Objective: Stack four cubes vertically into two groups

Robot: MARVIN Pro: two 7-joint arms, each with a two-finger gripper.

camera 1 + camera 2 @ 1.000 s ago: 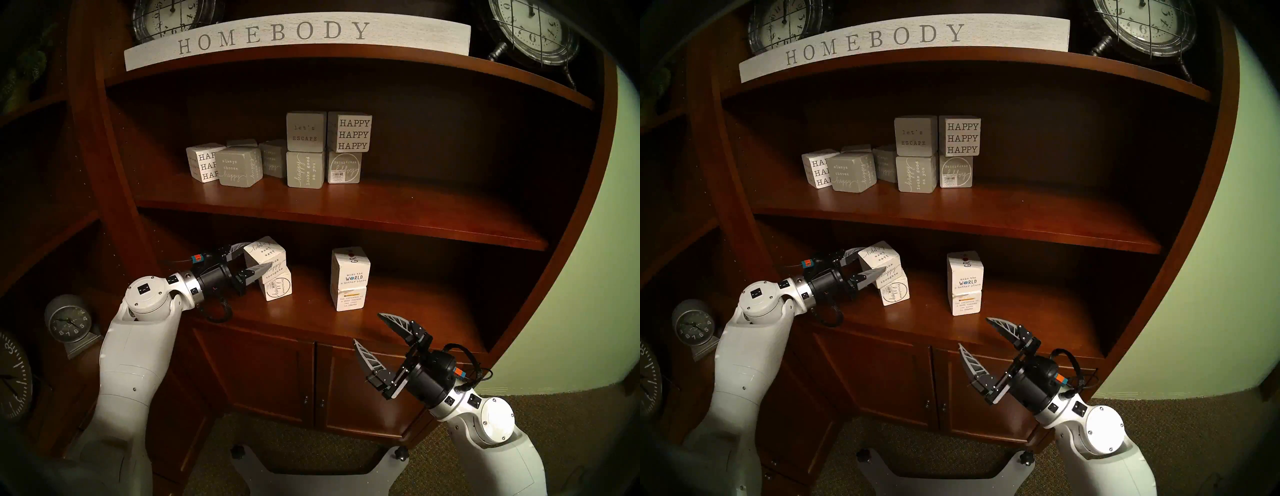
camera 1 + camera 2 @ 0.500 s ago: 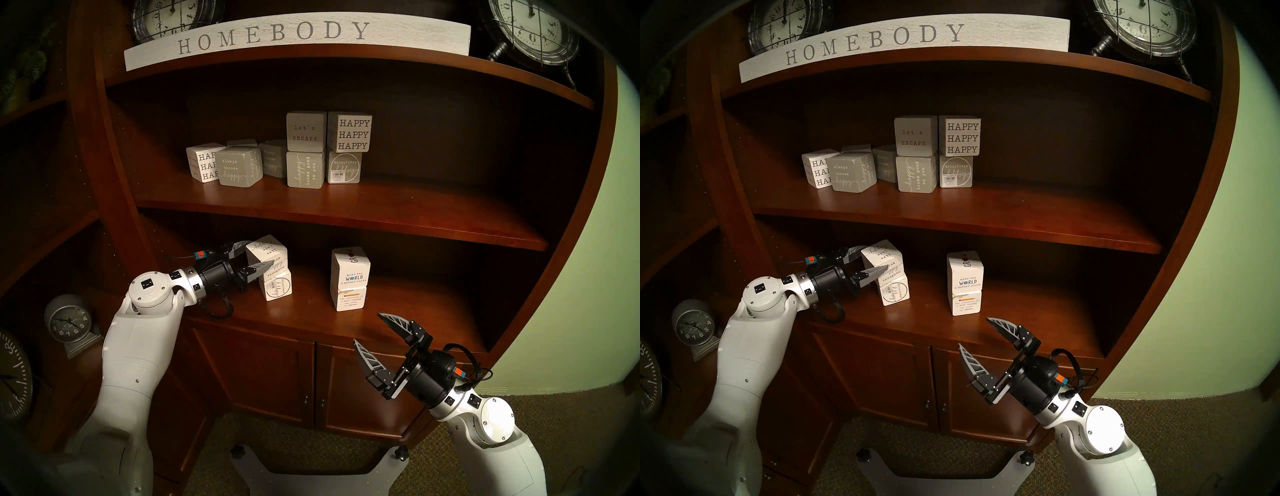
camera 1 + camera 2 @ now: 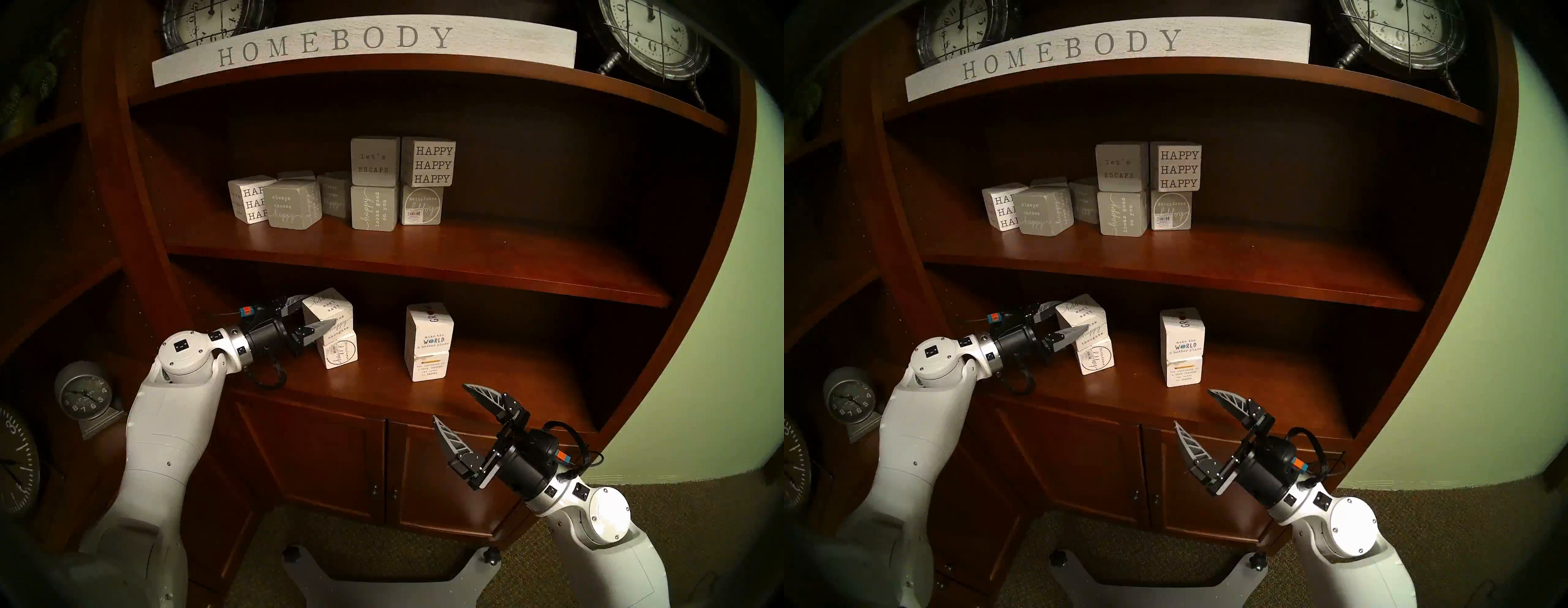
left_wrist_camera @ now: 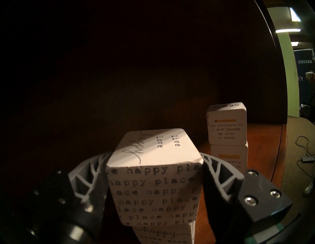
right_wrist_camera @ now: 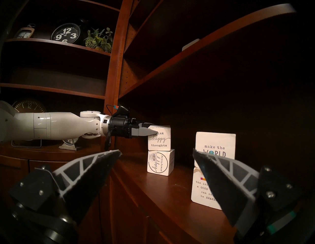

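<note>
Two stacks of white cubes stand on the lower shelf (image 3: 382, 395). On the left, my left gripper (image 3: 314, 316) is shut on the upper "happy thoughts" cube (image 3: 333, 312), which is slightly turned and sits on, or a hair above, the lower "happy everything" cube (image 3: 341, 352). The left wrist view shows the fingers (image 4: 213, 172) clamping this cube's (image 4: 153, 190) sides. On the right, a GROW cube (image 3: 429, 327) rests squarely on a second one (image 3: 429, 365). My right gripper (image 3: 450, 403) is open and empty, in front of and below that stack.
The middle shelf (image 3: 424, 254) hangs close above both stacks and carries several grey blocks (image 3: 373, 208) and "HAPPY HAPPY HAPPY" blocks (image 3: 428, 163). A HOMEBODY sign (image 3: 339, 42) and clocks sit on top. Cabinet doors (image 3: 382, 467) are below. A small clock (image 3: 82, 397) stands at left.
My left gripper has barely moved the upper happy cube, which is still over the lower happy cube. The right arm has not moved.
</note>
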